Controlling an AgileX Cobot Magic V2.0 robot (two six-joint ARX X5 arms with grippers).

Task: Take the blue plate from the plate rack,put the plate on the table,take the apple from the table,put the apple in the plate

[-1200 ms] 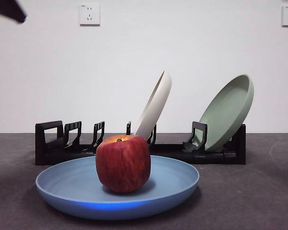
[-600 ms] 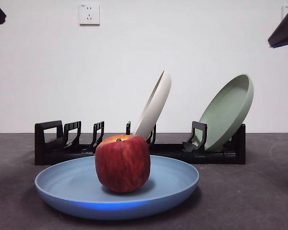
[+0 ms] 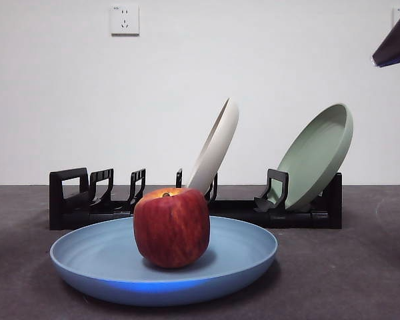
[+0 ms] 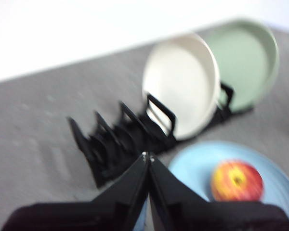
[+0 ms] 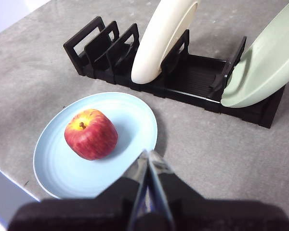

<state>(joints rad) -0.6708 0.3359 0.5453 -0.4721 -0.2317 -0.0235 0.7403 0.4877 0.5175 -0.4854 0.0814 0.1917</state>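
My left hand (image 4: 147,159) is pressed closed with nothing in it, up above the near end of the plate rack (image 4: 120,139). My right hand (image 5: 148,159) is just as closed and empty, hanging over the counter (image 5: 216,144) beside the rim of the blue plate (image 5: 135,120). The apple (image 3: 171,227) sits in that plate, a little off its middle, and the plate lies flat on the counter in front of the rack. As I judge it, both placings are done, so the step in hand is only to clear away. I would lift each hand straight up and back, and keep the right one off the plate's rim and off the pale green plate (image 5: 265,67) and cream-white plate (image 5: 159,38) leaning in the rack.
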